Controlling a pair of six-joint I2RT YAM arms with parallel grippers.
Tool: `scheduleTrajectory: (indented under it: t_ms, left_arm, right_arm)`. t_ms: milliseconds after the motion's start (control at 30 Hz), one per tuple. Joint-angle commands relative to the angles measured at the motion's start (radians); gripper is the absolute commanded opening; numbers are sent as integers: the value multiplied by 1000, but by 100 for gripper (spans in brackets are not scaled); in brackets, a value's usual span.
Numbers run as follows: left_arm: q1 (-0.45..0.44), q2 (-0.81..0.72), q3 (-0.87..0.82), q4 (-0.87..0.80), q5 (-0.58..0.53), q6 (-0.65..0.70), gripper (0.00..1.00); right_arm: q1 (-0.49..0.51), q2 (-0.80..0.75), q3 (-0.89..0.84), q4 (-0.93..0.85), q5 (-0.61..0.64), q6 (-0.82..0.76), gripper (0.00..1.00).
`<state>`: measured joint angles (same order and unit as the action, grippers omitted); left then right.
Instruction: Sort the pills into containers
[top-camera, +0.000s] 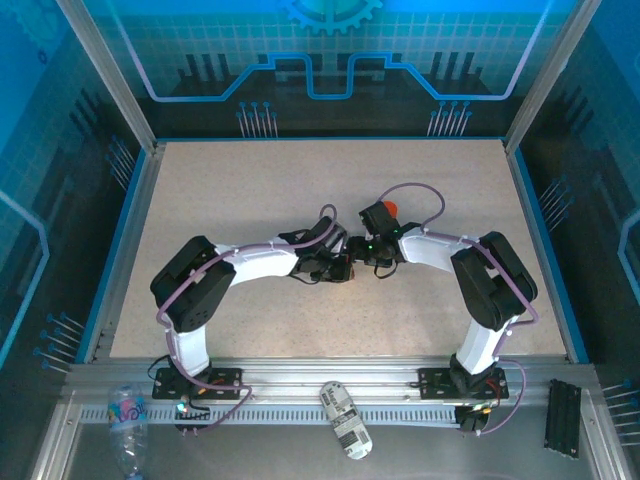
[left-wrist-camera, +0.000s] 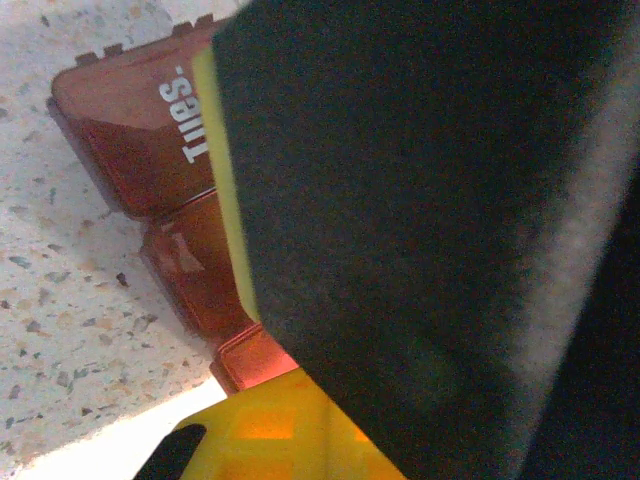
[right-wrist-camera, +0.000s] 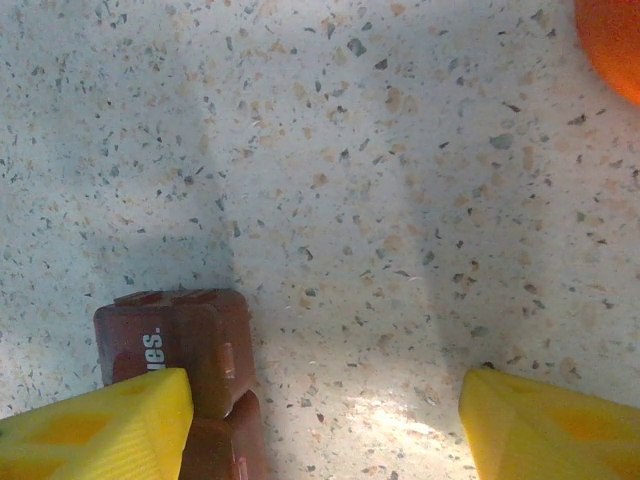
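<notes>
Field note, the sorting proper has not begun: I am judging this as the set-up step, getting the containers secured and opened. The two arms are meeting nose to nose at mid-table. The left gripper (top-camera: 335, 268) is closed right down. From its own camera the dark pad (left-wrist-camera: 400, 200) is pressing in alongside the maroon multi-cell pill box (right-wrist-camera: 175, 345), with the box's near end running in between that pad and the yellow lower finger (left-wrist-camera: 270, 440). Whether it is pinching the box's edge or only bearing on it, I cannot tell. The right gripper (right-wrist-camera: 325, 430) is hanging over the speckled table (right-wrist-camera: 400, 200) with jaws spread wide and nothing between them. The pill box is lying off to one side of it, touching or tucked under the tip of one yellow finger, well off the centre line between the fingers. An orange object (right-wrist-camera: 612, 35), probably the bottle, is sitting ahead of the other finger and well apart from it. The lids in view, one lettered for Tuesday, are looking shut to me. The next move, as I read it, is calling for the right gripper to sidestep toward the box and bring a fingertip to a lid tab while the left steadies the box. The risk is the light box skating across the table.
</notes>
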<state>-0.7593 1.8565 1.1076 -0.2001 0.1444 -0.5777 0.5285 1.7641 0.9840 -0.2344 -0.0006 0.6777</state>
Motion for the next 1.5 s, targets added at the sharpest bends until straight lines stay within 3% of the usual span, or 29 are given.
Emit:
scheduleTrajectory:
  t_ms: [0,367,633,1033,1300,1467]
  left_arm:
    - [-50,66,-20,3,-93,41,0]
    - [-90,62,-22,86,-183,68,0]
    - [-92,116,35,-34,-244,53,0]
    - [-91,120,24,-52,-200,53,0]
    - [-91,31,30,-24,-164,91,0]
    - [-91,-74,25,-7,-137,127,19]
  right_arm:
    - [10,66,-10,-63,7,0,71]
    - [10,80,-10,-63,1,2,71]
    - [10,80,-11,-62,-1,2,70]
    - [1,62,35,-96,-18,-13,71]
    - [-10,62,67,-120,-23,-24,71]
    - [-12,57,80,-125,-34,-24,71]
